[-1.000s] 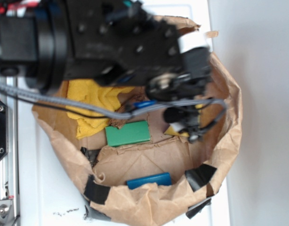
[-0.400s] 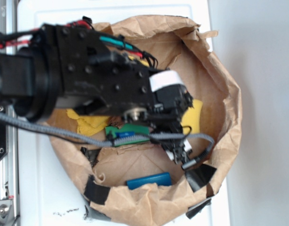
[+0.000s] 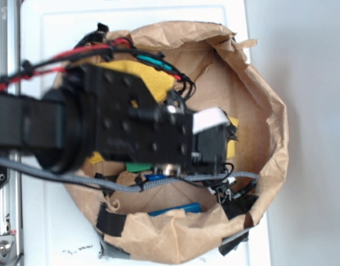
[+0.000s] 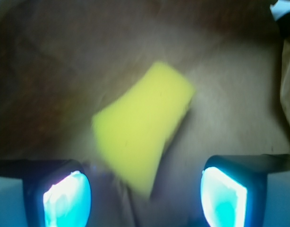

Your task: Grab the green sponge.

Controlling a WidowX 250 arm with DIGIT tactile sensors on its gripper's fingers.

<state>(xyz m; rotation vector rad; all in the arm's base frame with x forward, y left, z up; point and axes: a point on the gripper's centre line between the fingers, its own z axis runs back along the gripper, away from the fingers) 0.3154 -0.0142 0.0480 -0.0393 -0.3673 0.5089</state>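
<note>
The green sponge [image 3: 138, 165] shows only as a small green sliver under the black arm, on the floor of the brown paper bag [image 3: 264, 111]. It does not show in the wrist view. My gripper [image 3: 224, 187] hangs low in the bag, right of the green sponge and mostly hidden by the arm. In the wrist view the gripper [image 4: 145, 198] is open, its two fingers wide apart with nothing between them. The yellow wedge-shaped sponge [image 4: 140, 127] lies just ahead of them on the paper.
A blue rectangular block [image 3: 175, 209] lies near the bag's front wall. A yellow cloth [image 3: 142, 75] lies at the back left of the bag. The yellow wedge [image 3: 232, 145] peeks out right of the wrist. Black tape patches [image 3: 108, 220] sit on the bag's front rim.
The arm has swung left and forward over the bag, and now covers most of the green sponge. The gripper has dropped lower towards the bag's floor.
</note>
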